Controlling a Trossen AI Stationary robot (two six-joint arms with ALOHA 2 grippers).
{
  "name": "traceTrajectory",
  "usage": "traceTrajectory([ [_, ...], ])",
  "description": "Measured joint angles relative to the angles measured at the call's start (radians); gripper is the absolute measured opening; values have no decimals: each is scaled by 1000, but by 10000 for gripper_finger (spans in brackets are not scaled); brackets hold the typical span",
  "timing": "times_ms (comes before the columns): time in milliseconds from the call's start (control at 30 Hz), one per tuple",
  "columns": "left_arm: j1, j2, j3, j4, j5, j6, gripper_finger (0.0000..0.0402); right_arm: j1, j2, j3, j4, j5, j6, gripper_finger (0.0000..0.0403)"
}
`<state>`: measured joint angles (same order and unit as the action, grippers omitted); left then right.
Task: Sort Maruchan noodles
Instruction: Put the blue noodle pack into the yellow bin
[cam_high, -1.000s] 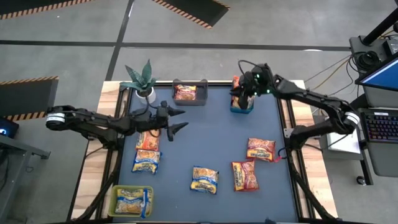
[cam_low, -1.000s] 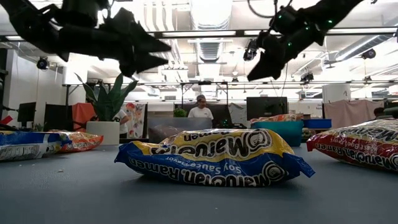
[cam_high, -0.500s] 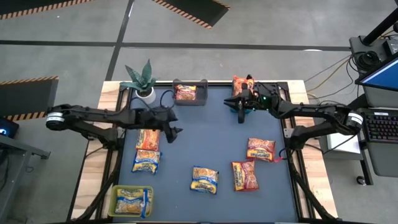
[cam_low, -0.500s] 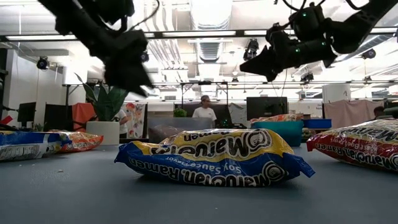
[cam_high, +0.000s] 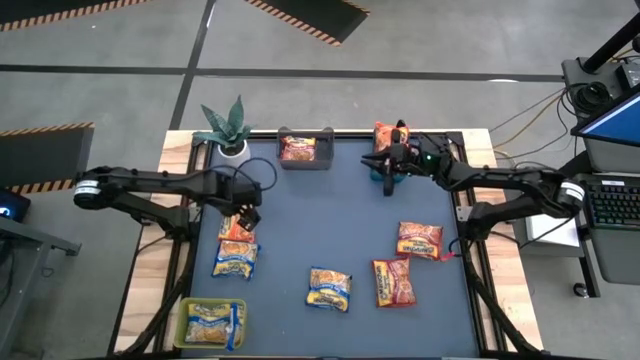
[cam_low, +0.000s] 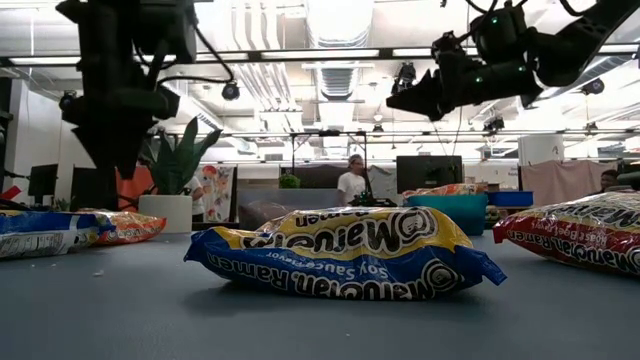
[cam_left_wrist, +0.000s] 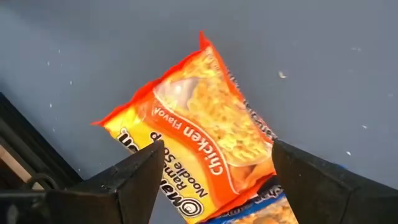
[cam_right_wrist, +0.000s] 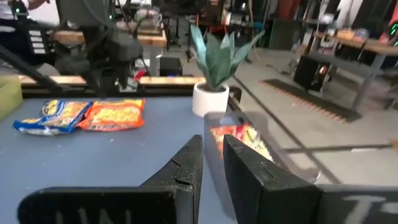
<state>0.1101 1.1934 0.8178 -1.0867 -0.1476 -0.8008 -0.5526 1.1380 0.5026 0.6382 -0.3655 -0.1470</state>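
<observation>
Several Maruchan noodle packets lie flat on the blue mat. My left gripper (cam_high: 244, 214) points straight down, open, a little above an orange packet (cam_left_wrist: 199, 143) at the mat's left; its fingers stand on either side of the packet without touching it. A yellow-blue packet (cam_high: 235, 258) lies just nearer. My right gripper (cam_high: 380, 163) is level at the far right, pointing toward the table's left. It is shut on nothing, above a blue bin (cam_high: 388, 176). An orange packet (cam_high: 391, 135) sticks up at that bin's far side.
A clear bin (cam_high: 305, 150) holding a red packet stands at the far edge beside a potted plant (cam_high: 228, 130). A green bin (cam_high: 212, 323) with a yellow packet is at the near left. More packets lie mid-mat (cam_high: 329, 288) and at the right (cam_high: 392, 282), (cam_high: 420, 240).
My left gripper has swung from pointing level toward the table's right to pointing straight down, and has drawn back toward the left, over the orange packet. My right gripper has tipped up from slanting down over the blue bin to level.
</observation>
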Motion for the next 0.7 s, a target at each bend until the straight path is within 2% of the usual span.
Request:
traceTrajectory([
  [300, -5, 0, -85, 24, -27, -123, 278, 0, -26, 0, -5, 0, -2, 52],
  [467, -51, 0, -66, 23, 99, -36, 278, 0, -25, 0, -10, 0, -3, 52],
  [600, -161, -1, -16, 76, 181, 57, 275, 0, -25, 0, -9, 0, -9, 52],
  [700, -244, 8, -1, 120, 194, -65, 269, 0, -25, 0, -9, 0, -10, 52],
])
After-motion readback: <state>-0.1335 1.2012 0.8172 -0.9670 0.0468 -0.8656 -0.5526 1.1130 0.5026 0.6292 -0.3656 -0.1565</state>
